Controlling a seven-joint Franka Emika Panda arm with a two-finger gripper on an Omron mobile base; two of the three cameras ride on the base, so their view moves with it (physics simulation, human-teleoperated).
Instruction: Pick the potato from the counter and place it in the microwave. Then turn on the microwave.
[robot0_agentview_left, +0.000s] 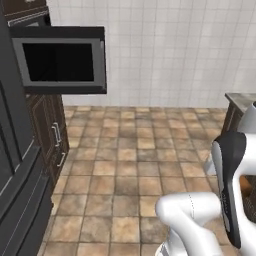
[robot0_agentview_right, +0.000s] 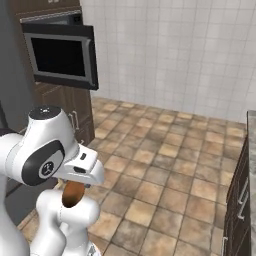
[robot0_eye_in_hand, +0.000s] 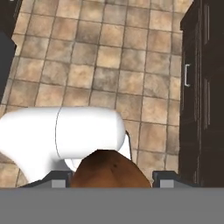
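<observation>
The pincer (robot0_eye_in_hand: 109, 175) is clamped on the potato (robot0_eye_in_hand: 109, 171), held between both fingertips low above the brown tiled floor (robot0_agentview_right: 170, 165); the microwave (robot0_agentview_left: 60, 60) stands far left, its door swung open, above dark cabinets (robot0_agentview_left: 50, 135); the counter (robot0_agentview_left: 242, 100) edges in at right.

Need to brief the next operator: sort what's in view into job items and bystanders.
Job items: potato held in the gripper; microwave with its door swung open; counter edge at the right.

Bystanders: dark cabinets; brown tiled floor; white tiled wall.
</observation>
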